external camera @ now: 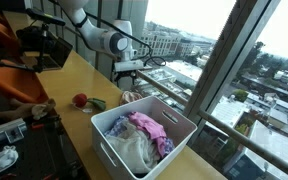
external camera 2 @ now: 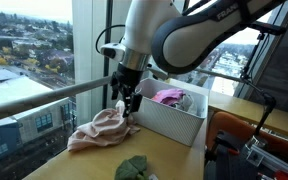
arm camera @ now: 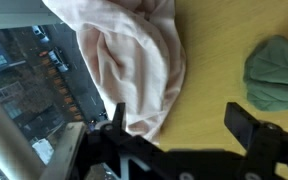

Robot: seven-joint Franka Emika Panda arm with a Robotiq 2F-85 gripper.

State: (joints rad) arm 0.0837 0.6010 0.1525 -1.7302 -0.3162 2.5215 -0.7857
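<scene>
A pale pink cloth [external camera 2: 99, 130] lies crumpled on the wooden table by the window. In the wrist view the same cloth [arm camera: 134, 70] fills the upper left. My gripper [external camera 2: 127, 100] hangs well above the cloth's edge nearest the basket. It is open, and in the wrist view the gripper [arm camera: 179, 118] has the cloth's hem and some bare table between its fingers. One black finger [arm camera: 117, 115] stands above the cloth's hem, and it does not touch. A green cloth [arm camera: 276, 72] lies apart on the table at the right.
A white basket [external camera 2: 176, 125] holding pink and purple clothes [external camera: 147, 128] stands right beside the gripper. The window glass and a rail [external camera 2: 44, 95] run along the table's far edge. A red thing [external camera: 80, 100] lies on the table. Dark equipment [external camera: 39, 45] sits beyond.
</scene>
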